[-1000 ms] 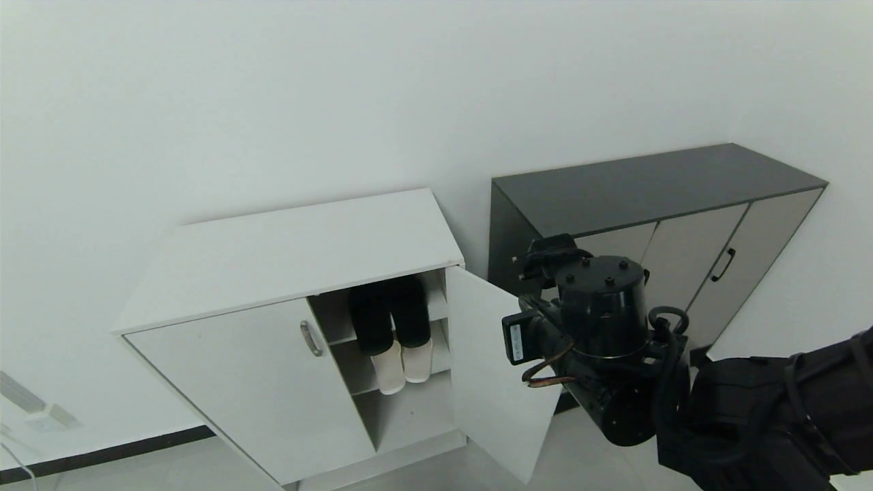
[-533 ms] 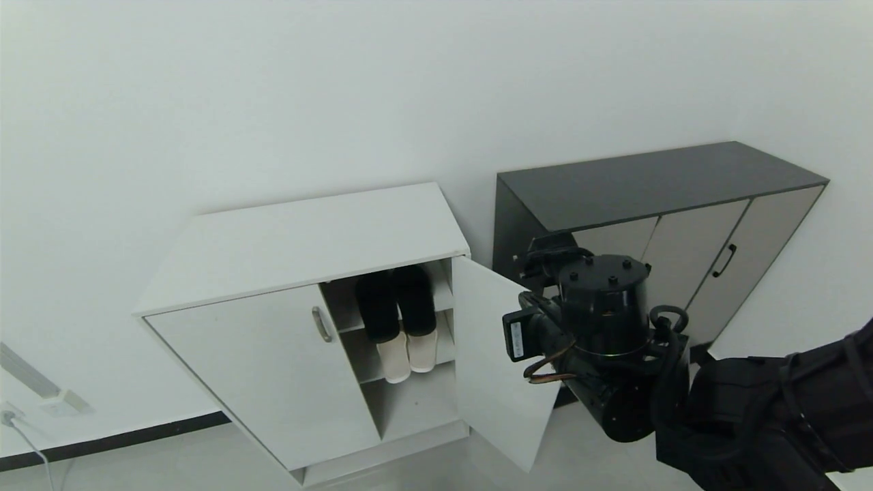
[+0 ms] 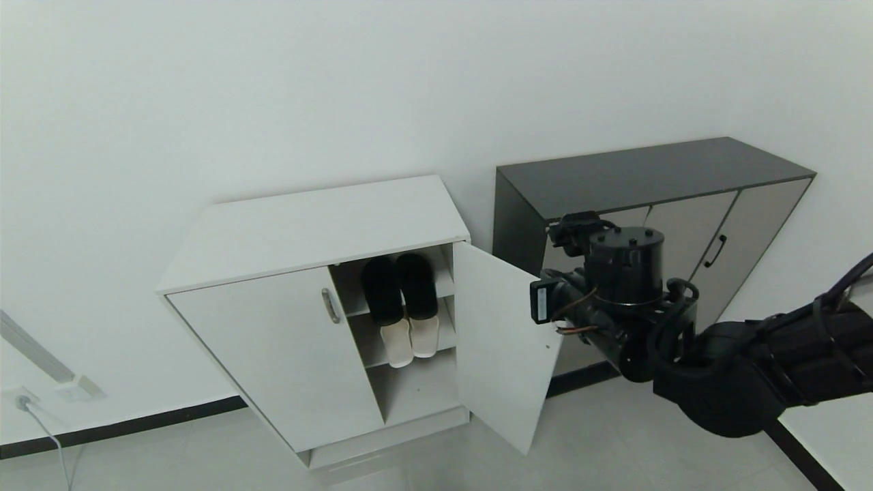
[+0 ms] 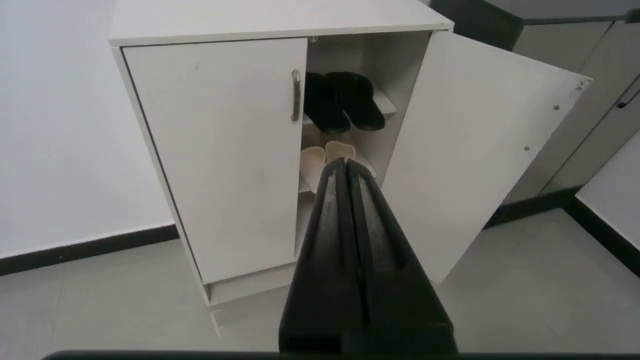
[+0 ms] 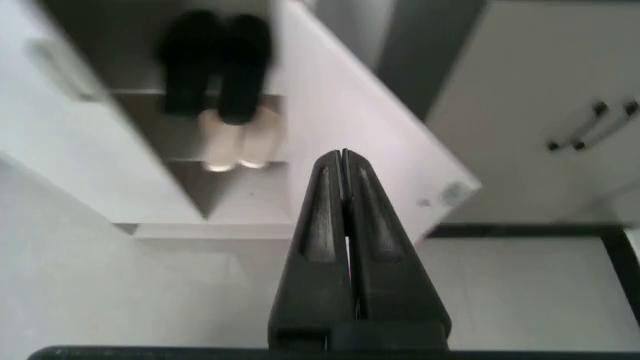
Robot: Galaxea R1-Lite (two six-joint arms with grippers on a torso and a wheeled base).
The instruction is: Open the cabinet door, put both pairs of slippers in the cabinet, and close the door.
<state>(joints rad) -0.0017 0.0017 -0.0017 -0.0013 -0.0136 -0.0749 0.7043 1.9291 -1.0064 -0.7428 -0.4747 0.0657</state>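
The white cabinet (image 3: 314, 225) stands against the wall with its right door (image 3: 501, 348) swung open and its left door closed. Inside, a black pair of slippers (image 3: 399, 286) lies on the upper shelf and a white pair (image 3: 409, 341) on the shelf below. My right arm's wrist (image 3: 624, 273) hangs just beyond the open door's outer side. The right gripper (image 5: 343, 158) is shut with nothing in it, in front of the open door (image 5: 380, 130) and to the right of the slippers (image 5: 215, 60). The left gripper (image 4: 347, 165) is also shut and holds nothing, facing the open compartment (image 4: 345, 95) from a distance.
A dark cabinet (image 3: 648, 177) with grey doors stands to the right of the white one, close behind my right arm. A wall socket with a cable (image 3: 20, 399) sits low at the left. Bare floor (image 3: 204, 450) lies before the cabinets.
The head camera has moved, so the whole picture has shifted right and up. My right wrist has moved a little at the same height. The door stays open about as wide.
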